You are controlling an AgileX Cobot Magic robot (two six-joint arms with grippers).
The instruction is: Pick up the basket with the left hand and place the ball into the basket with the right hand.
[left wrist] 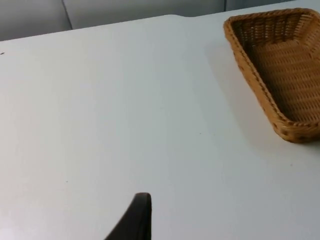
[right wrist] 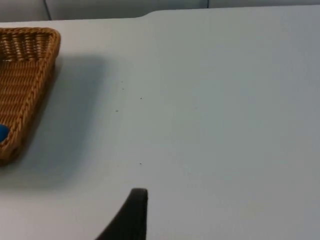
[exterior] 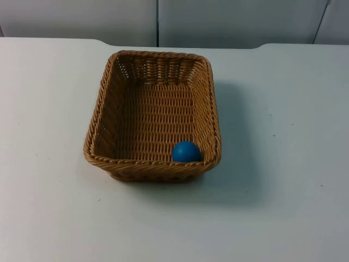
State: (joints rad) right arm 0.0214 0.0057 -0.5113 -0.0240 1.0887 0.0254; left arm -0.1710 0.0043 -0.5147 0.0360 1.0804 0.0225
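A brown wicker basket [exterior: 101, 117] stands on the white table, a little left of the middle. A blue ball [exterior: 186, 152] lies inside it, in the near right corner against the front wall. My left gripper [left wrist: 139, 216] hovers over bare table well to the left of the basket [left wrist: 250, 70], apart from it. My right gripper [right wrist: 134, 215] hovers over bare table well to the right of the basket [right wrist: 31, 85], where a sliver of the ball [right wrist: 3, 133] peeks over the rim. Neither gripper touches anything.
The white table top [exterior: 283, 207] spreads wide on both sides of the basket and in front of it. Behind the table rises the grey partition wall [exterior: 229, 22].
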